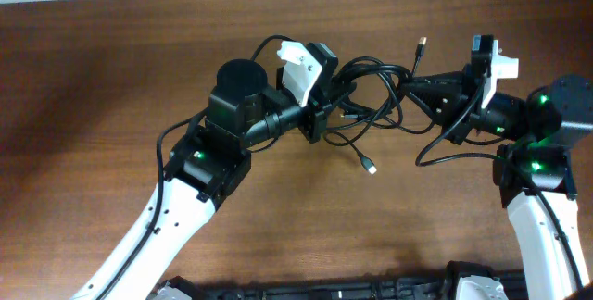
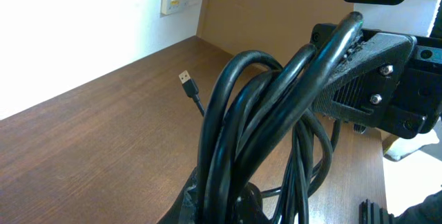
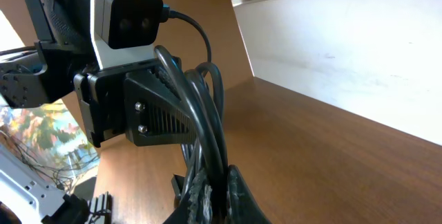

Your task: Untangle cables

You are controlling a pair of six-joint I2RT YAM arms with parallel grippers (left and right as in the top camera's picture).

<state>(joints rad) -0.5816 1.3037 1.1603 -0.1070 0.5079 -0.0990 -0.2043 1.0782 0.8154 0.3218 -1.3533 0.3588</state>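
Left end effector (image 1: 335,92) is closed on the black cables (image 1: 375,96); right end effector (image 1: 414,85) is also clamped on the same bundle, which is strung between them above the bench (image 1: 102,68). One USB plug (image 1: 369,165) trails loose toward the near side. The left wrist view shows several looped strands (image 2: 242,134) running up into the opposing fingers (image 2: 359,72). The right wrist view shows them pinched low in frame (image 3: 210,182), apparently tight; jaw tips are partly hidden.
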